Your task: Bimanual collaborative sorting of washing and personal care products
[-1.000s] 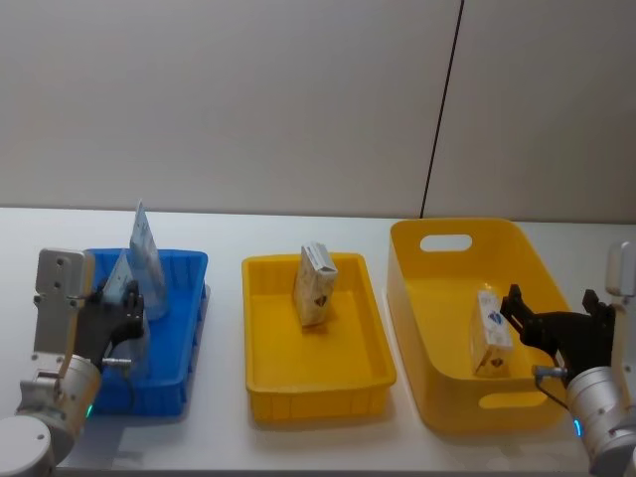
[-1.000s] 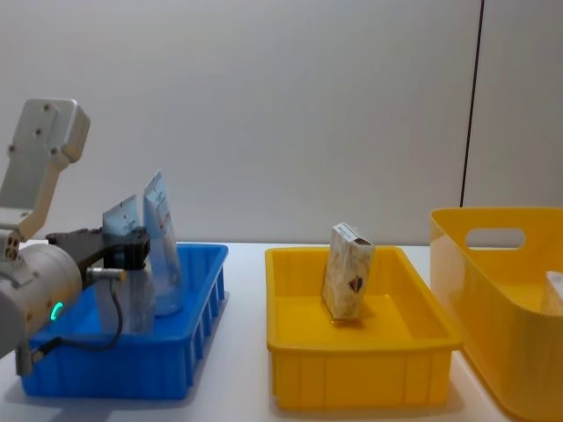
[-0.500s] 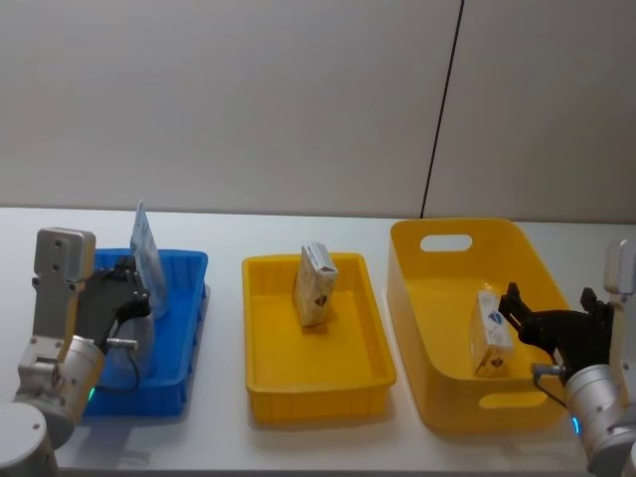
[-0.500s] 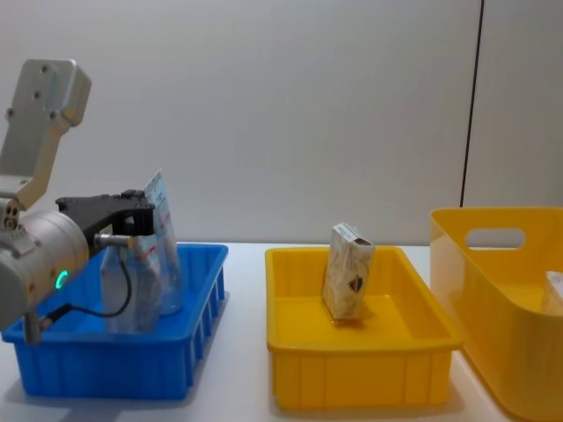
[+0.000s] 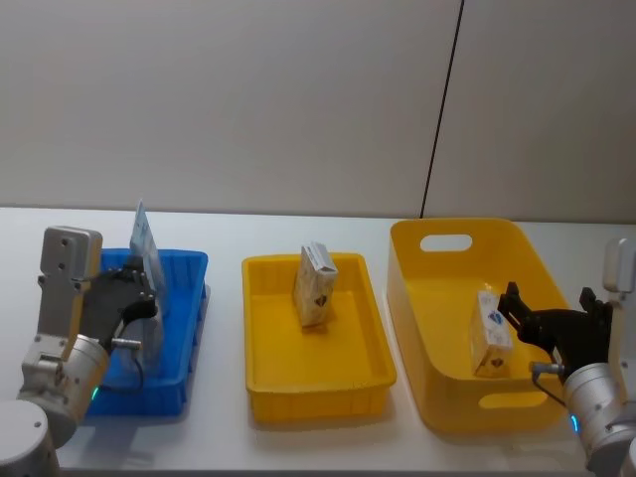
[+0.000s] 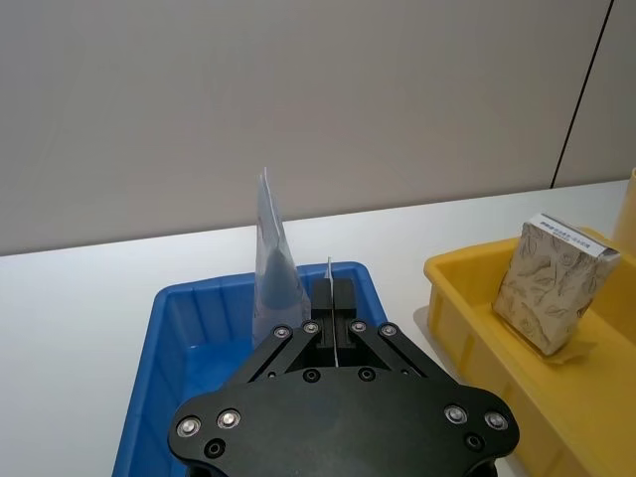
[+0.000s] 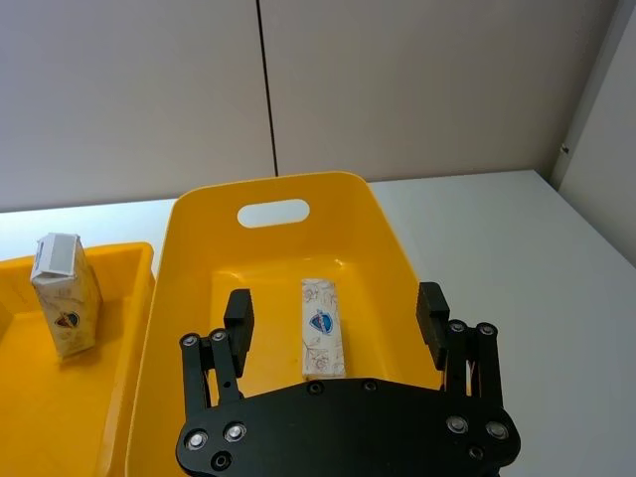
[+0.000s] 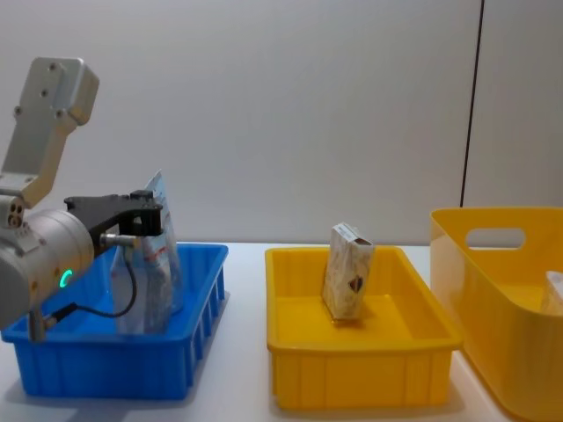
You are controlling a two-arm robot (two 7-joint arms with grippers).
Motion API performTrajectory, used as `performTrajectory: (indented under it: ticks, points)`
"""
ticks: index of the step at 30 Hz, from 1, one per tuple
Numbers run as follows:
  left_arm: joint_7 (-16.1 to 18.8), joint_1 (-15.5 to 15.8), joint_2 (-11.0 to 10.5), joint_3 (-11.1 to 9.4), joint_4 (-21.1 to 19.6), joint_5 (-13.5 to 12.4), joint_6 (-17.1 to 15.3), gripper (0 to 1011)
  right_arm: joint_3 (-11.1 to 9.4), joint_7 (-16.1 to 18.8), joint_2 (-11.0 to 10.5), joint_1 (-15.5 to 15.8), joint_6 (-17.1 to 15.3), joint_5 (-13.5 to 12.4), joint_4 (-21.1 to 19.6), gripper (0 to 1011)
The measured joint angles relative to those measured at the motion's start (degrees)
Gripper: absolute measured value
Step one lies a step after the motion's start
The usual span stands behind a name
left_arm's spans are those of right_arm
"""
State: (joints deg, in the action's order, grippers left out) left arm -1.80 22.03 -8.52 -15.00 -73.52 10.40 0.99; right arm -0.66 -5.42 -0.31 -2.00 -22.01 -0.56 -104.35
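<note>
Left fingers [image 6: 343,298] are clamped on the flat crimped end of a tube [image 8: 132,294] after rising over the last second, and the tube still stands upright inside the blue bin [image 8: 106,374], just beside a second tube [image 6: 270,263] standing there; this looks like a lift-out about to begin. On the surface [image 5: 219,437], the middle yellow tray [image 8: 352,387] holds one carton [image 8: 347,281] on end, while the deep yellow bin [image 5: 467,227] holds another carton [image 5: 490,333], with the right fingers [image 7: 238,310] spread apart near it
</note>
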Motion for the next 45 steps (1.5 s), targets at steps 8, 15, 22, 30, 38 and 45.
performTrajectory:
  ticks: [8,15,22,30,38,45]
  points:
    - [-0.64,-0.02,0.16,0.15,0.03,-0.43,-0.12,0,-0.13,0.29,0.28,-0.23,-0.2,0.33,0.13,1004]
    - [-1.23,0.31,0.13,0.18,-0.89,-0.9,0.04,0,-0.12,0.73,0.43,-0.42,-0.24,0.55,0.21,1004]
    - [-2.14,1.17,-0.02,0.19,-2.75,-1.55,0.57,0,-0.01,1.42,0.6,-0.64,-0.14,0.77,0.41,1004]
    - [-3.47,2.13,-0.2,0.15,-4.76,-1.95,0.99,0,0.22,2.11,0.85,-0.87,0.15,0.94,0.72,1004]
    - [-5.82,3.17,-0.17,-0.01,-6.61,-1.68,1.24,0,0.57,3.32,0.92,-1.07,0.54,1.02,1.08,1004]
    - [-8.34,4.13,0.14,-0.37,-7.96,-0.69,1.46,0,1.21,5.12,0.71,-1.4,0.96,1.0,1.54,1004]
